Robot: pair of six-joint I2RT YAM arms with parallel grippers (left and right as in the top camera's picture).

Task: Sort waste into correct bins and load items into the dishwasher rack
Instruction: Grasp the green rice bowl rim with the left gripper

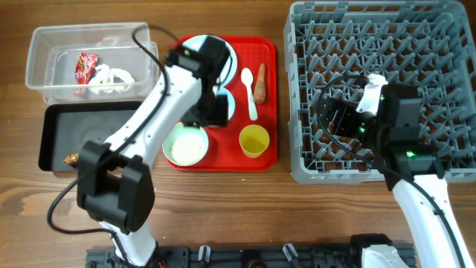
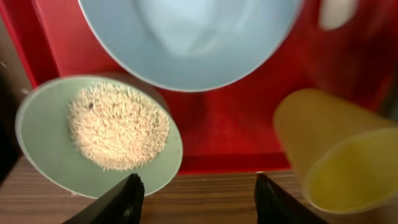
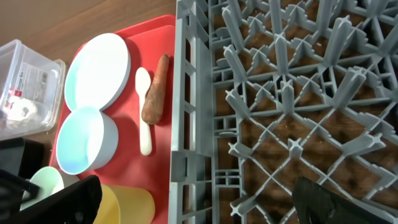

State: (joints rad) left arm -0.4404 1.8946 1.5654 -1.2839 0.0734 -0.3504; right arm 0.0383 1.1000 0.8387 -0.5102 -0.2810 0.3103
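pale green bowl (image 2: 43, 134) is filled with white rice (image 2: 118, 124), set on red tray (image 2: 230, 130) | left end effector (image 2: 196, 193) is parted, empty | right end effector (image 3: 199, 202) is spread wide, empty

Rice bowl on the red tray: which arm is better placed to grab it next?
Probably left. The left fingers stand open with nothing between them, right beside the rice bowl on the red tray. The right fingers hover over the dishwasher rack, farther off.
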